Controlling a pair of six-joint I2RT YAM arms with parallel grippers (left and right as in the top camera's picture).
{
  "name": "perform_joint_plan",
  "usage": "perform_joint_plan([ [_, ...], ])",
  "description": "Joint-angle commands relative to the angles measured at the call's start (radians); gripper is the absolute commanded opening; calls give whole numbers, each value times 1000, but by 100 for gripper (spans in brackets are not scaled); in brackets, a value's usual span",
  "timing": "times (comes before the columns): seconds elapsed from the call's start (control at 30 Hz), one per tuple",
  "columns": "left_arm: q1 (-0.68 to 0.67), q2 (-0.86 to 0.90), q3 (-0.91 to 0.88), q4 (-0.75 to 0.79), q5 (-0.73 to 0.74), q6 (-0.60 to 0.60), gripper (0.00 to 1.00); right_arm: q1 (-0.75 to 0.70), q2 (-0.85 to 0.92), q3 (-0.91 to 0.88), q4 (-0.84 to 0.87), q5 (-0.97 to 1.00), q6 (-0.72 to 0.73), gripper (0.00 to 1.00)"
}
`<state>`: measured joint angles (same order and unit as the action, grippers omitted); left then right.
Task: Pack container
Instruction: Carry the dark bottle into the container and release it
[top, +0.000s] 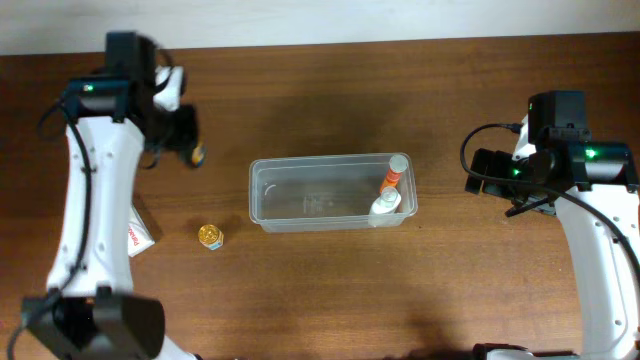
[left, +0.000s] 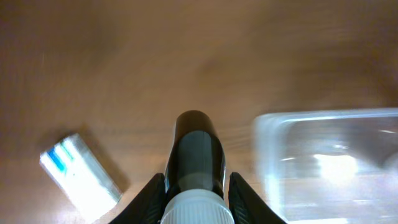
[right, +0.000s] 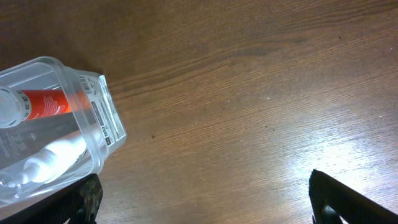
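Overhead, the container (top: 300, 195) lies mid-table (top: 330, 90), long side across, within reach of both arms. An orange tube (top: 392, 178) and a white bottle (top: 384, 208) are tucked into its right end, which leaves the left part free for more. The left gripper (left: 196, 190) is clamped on a dark bottle (left: 194, 149) near its white cap, over the wood just left of the container and, I'd guess, bound for that space. A gold-lidded jar (top: 210, 236) and a white packet (top: 138, 232) lie nearby. The right gripper (right: 211, 205) hangs wide and empty beside the container's right end.
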<state>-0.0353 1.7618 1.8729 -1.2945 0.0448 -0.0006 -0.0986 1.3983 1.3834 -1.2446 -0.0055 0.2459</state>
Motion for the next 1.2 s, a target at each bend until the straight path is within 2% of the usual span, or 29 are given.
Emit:
perform_joint_plan([
  [0.0, -152, -63, 51, -7, 11, -56, 0, -8, 5, -7, 3, -10, -6, 98],
  [0.2, -384, -27, 46, 52, 10, -180, 0, -8, 5, -7, 3, -10, -6, 98],
  [0.37, -502, 53, 45, 91, 10, -240, 1, -8, 5, -7, 2, -9, -30, 98],
  [0.6, -591, 230, 45, 121, 16, -301, 1, -8, 5, -7, 2, -10, -32, 98],
  [0.77, -637, 344, 45, 152, 30, -300, 0, -8, 5, -7, 2, -10, -32, 98],
  [1.0, -670, 403, 45, 199, 26, -298, 1, -8, 5, -7, 2, -10, -32, 98],
  [1.03, -670, 403, 45, 204, 23, -298, 8, -8, 5, -7, 2, -10, -32, 98],
  [1.07, -670, 403, 45, 206, 19, -298, 25, -8, 5, -7, 2, -10, -32, 98],
  [1.1, -669, 403, 45, 207, 17, -298, 34, -8, 5, -7, 2, -10, -32, 98],
  [1.17, -669, 403, 45, 207, 18, -298, 40, -8, 5, -7, 2, -10, -32, 98],
])
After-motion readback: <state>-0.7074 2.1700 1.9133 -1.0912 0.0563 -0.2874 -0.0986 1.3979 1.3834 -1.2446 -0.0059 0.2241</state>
